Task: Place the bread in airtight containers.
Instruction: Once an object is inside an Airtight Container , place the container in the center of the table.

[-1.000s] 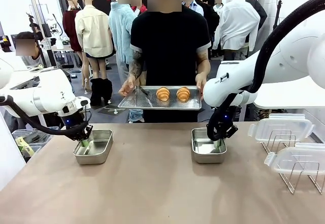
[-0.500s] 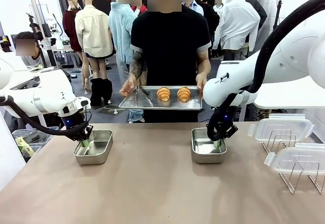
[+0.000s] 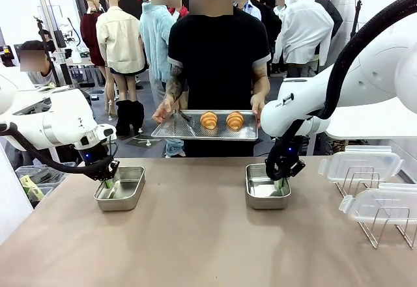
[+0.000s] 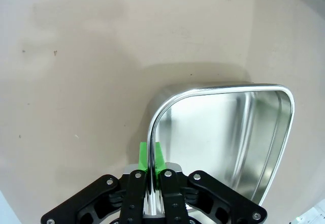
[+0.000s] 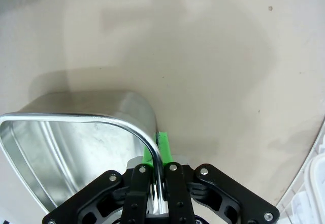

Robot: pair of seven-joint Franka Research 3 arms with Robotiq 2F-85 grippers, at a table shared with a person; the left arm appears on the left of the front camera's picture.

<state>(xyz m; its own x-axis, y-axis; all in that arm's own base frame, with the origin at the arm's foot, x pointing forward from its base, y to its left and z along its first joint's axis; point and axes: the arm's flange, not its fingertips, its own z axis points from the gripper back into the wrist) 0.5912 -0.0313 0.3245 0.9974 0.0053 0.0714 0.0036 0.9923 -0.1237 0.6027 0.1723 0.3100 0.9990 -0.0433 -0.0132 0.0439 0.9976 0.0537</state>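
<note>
Two pans point(image 3: 121, 196) staged empty, rims pinched by left gripper point(image 3: 109, 183) and right gripper point(image 3: 281, 185); croissants point(image 3: 209, 120) sit on the person's tray point(image 3: 174, 128); likely next: unclamp, fetch one.

Your front camera sat between the arms on the robot's side, looking down at a slant across the surface point(image 3: 195, 235) at the person point(image 3: 218, 46) beyond, wide enough to take in both arms. Your left wrist camera looked steeply down along the left gripper point(image 4: 150, 155), very close, with the left container point(image 4: 218, 132) just ahead of its fingers. Your right wrist camera did likewise over the right gripper point(image 5: 158, 150) and the right container point(image 5: 66, 148). The front view shared both pinched rims, far smaller.
</note>
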